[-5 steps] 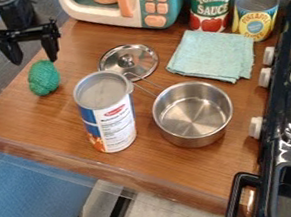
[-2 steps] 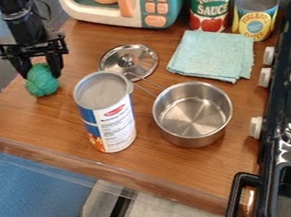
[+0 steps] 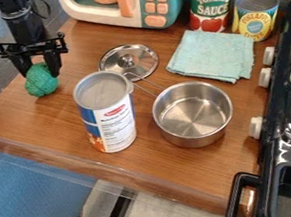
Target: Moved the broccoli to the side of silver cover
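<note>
The black gripper hangs at the upper left, low over the wooden counter. Its two fingers stand apart, one at each side of the green broccoli's upper part. The broccoli rests on the counter near its left edge, and whether the fingers press on it cannot be seen. A round silver cover with a small knob lies flat to the right of the broccoli, behind the tall can.
Between broccoli and pot stands a tall white and blue can. The steel pot has its wire handle toward the cover. Behind are a folded cloth, a toy microwave and two food cans; a stove stands right.
The gripper has come down and slightly right, from above the broccoli to around its top. The broccoli has shifted slightly down and left in the view.
</note>
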Tool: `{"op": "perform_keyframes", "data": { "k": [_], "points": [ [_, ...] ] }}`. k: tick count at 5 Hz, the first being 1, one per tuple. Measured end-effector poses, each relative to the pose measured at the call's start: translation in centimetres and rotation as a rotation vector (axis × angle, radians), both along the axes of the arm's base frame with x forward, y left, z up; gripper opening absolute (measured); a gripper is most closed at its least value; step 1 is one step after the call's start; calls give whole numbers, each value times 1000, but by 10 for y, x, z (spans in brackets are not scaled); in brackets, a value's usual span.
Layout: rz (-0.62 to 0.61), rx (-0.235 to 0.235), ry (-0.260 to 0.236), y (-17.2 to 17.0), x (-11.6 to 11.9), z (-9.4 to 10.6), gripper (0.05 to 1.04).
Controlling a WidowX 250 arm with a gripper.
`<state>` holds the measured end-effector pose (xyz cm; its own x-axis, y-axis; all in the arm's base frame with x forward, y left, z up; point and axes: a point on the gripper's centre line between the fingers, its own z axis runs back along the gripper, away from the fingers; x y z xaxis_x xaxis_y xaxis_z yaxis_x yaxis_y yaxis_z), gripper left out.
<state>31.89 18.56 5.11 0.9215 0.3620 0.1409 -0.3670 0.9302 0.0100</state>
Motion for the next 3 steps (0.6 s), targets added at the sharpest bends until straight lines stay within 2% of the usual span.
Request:
{"op": "perform_keyframes", "data": {
  "k": [1, 2, 3],
  "points": [
    [-12, -12, -6, -3, 6, 5, 668],
    [-8, -6, -65, 0, 29, 24, 668],
    [7, -14, -76, 8, 50, 22, 667]
  ]
}}
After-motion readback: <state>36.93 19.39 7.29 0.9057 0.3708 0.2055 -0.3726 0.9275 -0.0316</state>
